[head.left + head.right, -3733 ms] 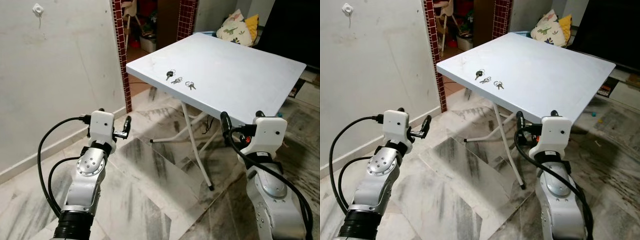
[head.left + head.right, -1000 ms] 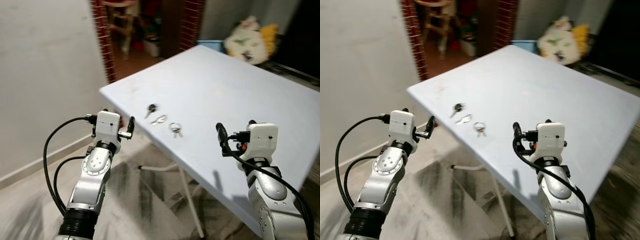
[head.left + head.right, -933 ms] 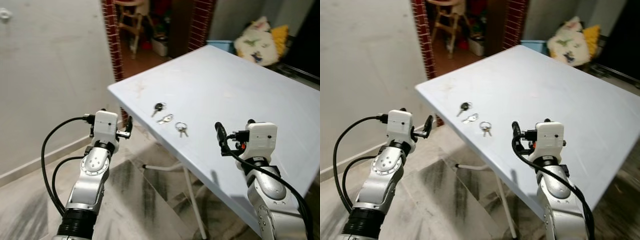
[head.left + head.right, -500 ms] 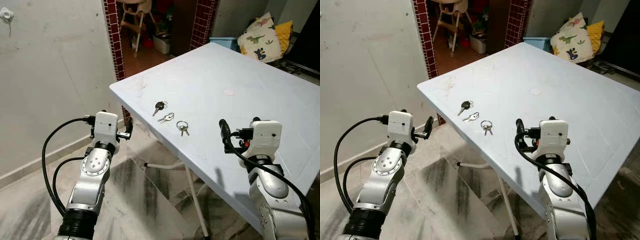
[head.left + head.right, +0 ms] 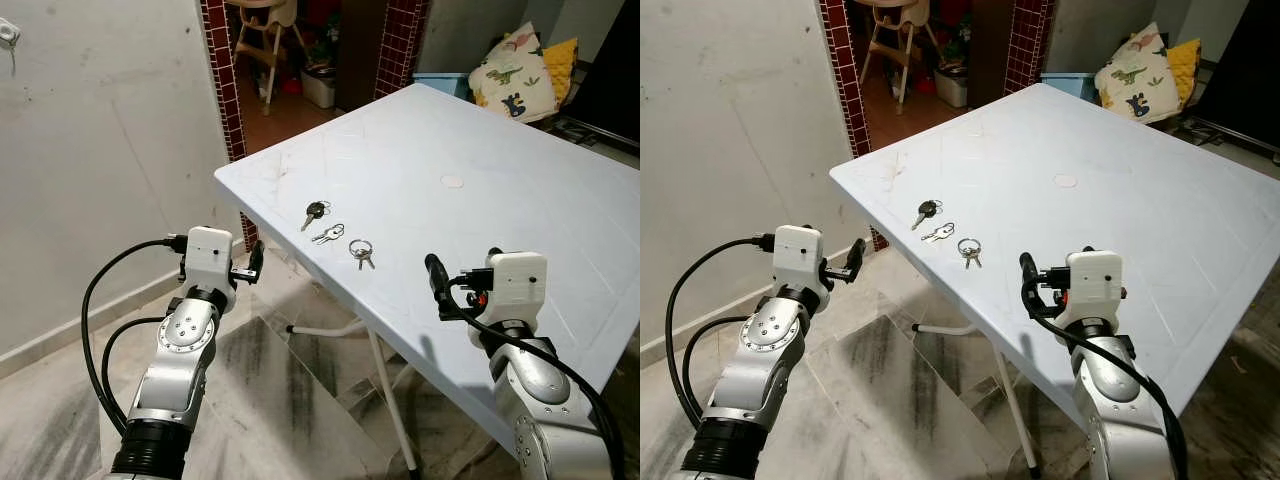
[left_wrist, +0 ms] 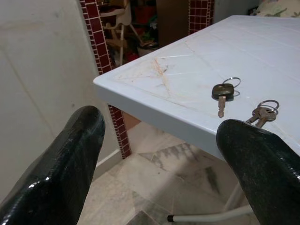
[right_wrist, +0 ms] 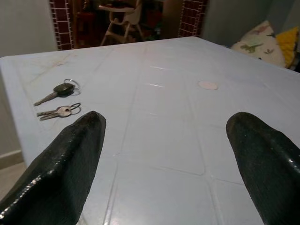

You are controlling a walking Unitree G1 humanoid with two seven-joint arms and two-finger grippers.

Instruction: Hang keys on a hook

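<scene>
Three key sets lie near the left corner of the white table (image 5: 470, 120): a black-headed key (image 5: 315, 211), a silver pair (image 5: 328, 234) and a ring with small keys (image 5: 361, 249). A white hook (image 5: 8, 31) is fixed high on the wall at far left. My left gripper (image 5: 245, 260) is open, held off the table's corner a little above its height, left of the keys. My right gripper (image 5: 462, 266) is open over the table's near edge, right of the ringed keys. Through the left wrist view the black-headed key (image 6: 222, 92) and silver pair (image 6: 262, 112) sit beyond the open fingers.
A grey wall (image 5: 110, 150) runs along my left down to a marble floor (image 5: 290, 400). Red brick pillars (image 5: 222, 90) frame a doorway with a high chair (image 5: 258, 30) behind. Cushions (image 5: 515, 65) lie past the table's far corner. Metal table legs (image 5: 385, 390) cross beneath.
The view has closed in on the table over the last seconds. In the last half second my right gripper sank a little and shifted left. The keys lie as before.
</scene>
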